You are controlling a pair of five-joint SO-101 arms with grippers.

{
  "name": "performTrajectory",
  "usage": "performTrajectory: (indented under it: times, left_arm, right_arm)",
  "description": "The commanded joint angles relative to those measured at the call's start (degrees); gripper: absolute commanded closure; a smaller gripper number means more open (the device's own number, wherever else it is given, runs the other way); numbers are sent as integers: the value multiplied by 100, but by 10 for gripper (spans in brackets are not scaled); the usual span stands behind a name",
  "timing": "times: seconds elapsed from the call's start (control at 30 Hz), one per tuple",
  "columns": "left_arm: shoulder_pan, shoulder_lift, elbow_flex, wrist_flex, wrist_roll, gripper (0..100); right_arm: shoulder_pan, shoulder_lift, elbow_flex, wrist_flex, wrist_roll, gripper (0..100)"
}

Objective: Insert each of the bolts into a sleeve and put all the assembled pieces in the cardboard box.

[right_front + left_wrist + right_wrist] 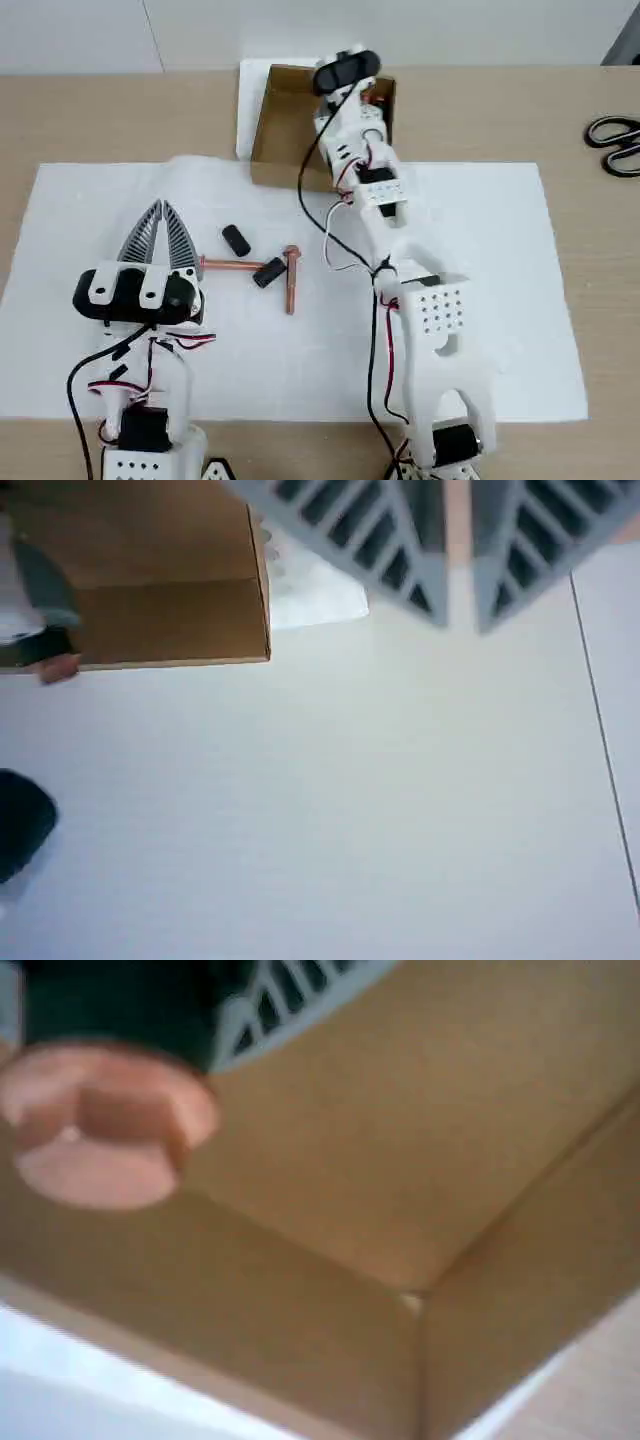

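My right gripper (371, 98) is over the cardboard box (278, 120), shut on a copper bolt (100, 1130) that wears a black sleeve (110, 1005). The bolt's head hangs well above the box floor (380, 1160). My left gripper (162, 215) sits over the white sheet at the left. Its grey fingers (360, 540) are almost together with nothing between them. To its right on the sheet lie a loose black sleeve (235, 240), a bolt (225, 264) with a sleeve (268, 272) at one end, and a bare bolt (291, 282).
A white sheet (480, 200) covers most of the wooden table (80, 110). Scissors (615, 145) lie at the far right edge. The box (150, 600) stands at the sheet's far edge, ahead of the left gripper.
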Motion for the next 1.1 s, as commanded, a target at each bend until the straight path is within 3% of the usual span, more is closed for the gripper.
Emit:
performTrajectory:
  times: [0.0, 0.1, 0.3, 0.53, 0.77, 1.07]
  left_arm:
    - [-26, -70, -13, -132, 35, 994]
    - [-26, -70, -13, -132, 35, 994]
    - [-26, -70, -13, -132, 35, 994]
    - [-26, -62, -13, -123, 35, 994]
    - [-26, -62, -13, -123, 35, 994]
    - [9, -62, -13, -123, 35, 994]
  right_arm:
    - [-4, 207, -879, -127, -62, 990]
    - [57, 470, -1134, 22, -62, 957]
    - [101, 690, -1284, 822, -62, 723]
    - [119, 497, -1547, 998, -44, 759]
    - [171, -963, -2057, 4004, -62, 799]
    - [488, -2158, -2066, 6809, -35, 798]
